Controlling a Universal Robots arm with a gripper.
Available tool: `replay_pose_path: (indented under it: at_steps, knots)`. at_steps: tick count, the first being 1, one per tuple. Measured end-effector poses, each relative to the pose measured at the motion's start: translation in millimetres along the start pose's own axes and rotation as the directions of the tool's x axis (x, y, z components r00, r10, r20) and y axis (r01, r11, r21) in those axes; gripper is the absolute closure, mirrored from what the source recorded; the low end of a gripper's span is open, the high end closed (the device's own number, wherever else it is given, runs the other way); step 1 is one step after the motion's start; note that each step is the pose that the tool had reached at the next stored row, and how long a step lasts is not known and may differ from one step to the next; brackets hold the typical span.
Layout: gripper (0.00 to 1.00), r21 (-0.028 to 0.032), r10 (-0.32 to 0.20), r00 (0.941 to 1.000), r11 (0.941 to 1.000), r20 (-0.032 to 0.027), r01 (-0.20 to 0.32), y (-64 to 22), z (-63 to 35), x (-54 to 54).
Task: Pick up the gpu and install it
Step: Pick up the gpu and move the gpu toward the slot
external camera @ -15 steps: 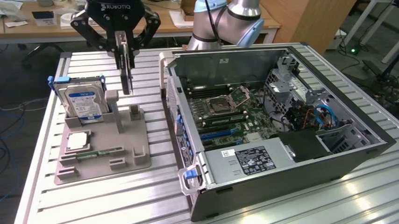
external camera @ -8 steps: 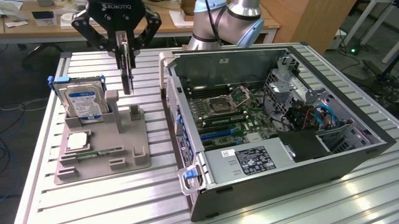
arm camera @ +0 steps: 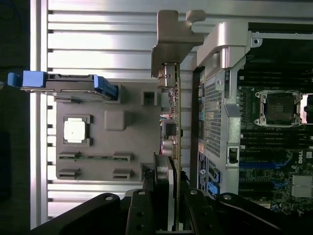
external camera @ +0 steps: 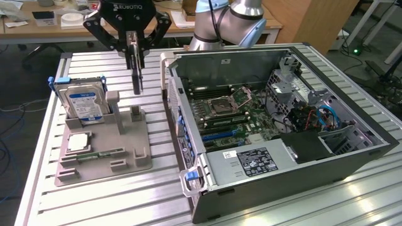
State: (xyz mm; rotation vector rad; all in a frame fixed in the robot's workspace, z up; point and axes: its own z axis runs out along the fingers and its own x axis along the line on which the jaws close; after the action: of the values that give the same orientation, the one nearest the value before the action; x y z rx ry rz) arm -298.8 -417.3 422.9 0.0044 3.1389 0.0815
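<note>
My gripper (external camera: 133, 46) is shut on the top edge of the gpu (external camera: 136, 75), a thin dark card that hangs upright, edge-on. It hangs above the grey holder tray (external camera: 119, 141), next to the open computer case (external camera: 188, 108). In the wrist view the gpu (arm camera: 173, 105) is seen along its edge. Its pale metal end bracket (arm camera: 171, 41) is at the far end, and the gripper (arm camera: 167, 174) is clamped on the near end. The card hangs just outside the case wall (arm camera: 215, 112). The motherboard (external camera: 236, 115) with its blue slots (external camera: 219, 135) lies inside the case.
A silver hard drive with a blue label (external camera: 84, 101) stands in the tray. A processor chip (external camera: 78, 141) and a green memory stick (external camera: 97, 154) lie in front of it. The case holds a power supply (external camera: 251, 160) and cables (external camera: 317, 117). All of this sits on a ribbed aluminium table (external camera: 113, 197).
</note>
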Motion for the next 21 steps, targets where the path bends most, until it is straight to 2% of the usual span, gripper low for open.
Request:
replay_pose_path:
  at_steps: [7,21]
  knots:
    - [0.72,0.0001,0.027,0.9996,0.9996,0.0014,-0.027,0.1,0.5,-6.8]
    - [0.72,0.0001,0.031,0.9995,0.9995,0.0016,-0.031,0.2,1.0,-29.0]
